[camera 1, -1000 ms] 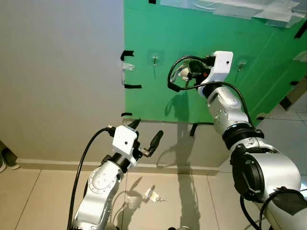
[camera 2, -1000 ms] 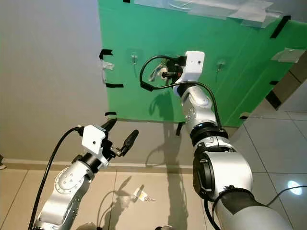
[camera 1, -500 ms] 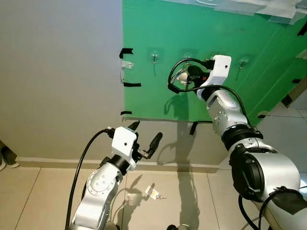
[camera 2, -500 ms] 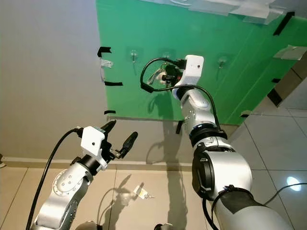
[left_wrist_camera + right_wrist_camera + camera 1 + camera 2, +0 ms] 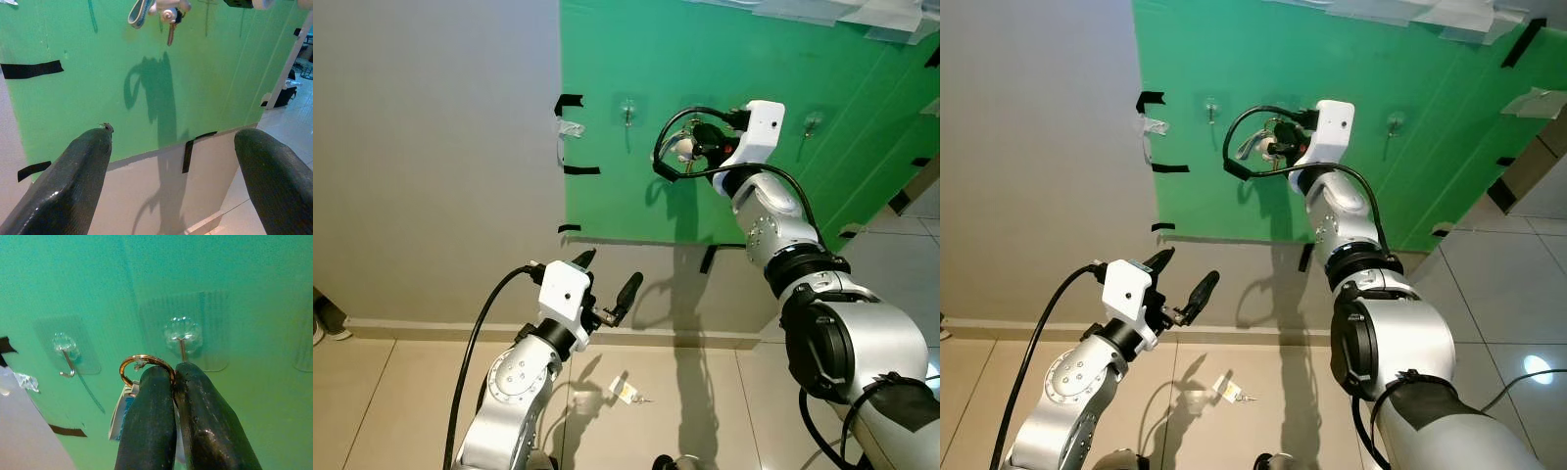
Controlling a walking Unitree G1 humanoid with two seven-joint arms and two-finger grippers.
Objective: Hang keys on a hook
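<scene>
Keys: we pinch the gold key ring with its white-and-blue tag just below the clear adhesive hook on the green wall panel.
Right gripper: our fingers clamp the ring.
Left gripper: we hold it low, fingers spread, nothing between them.

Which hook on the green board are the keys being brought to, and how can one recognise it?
Look at the green board on the wall, which carries a row of four clear stick-on hooks. The target is the second hook from the left, directly beyond the key ring held in the right gripper. Unlike the other hooks, it stands right by the ring.
</scene>
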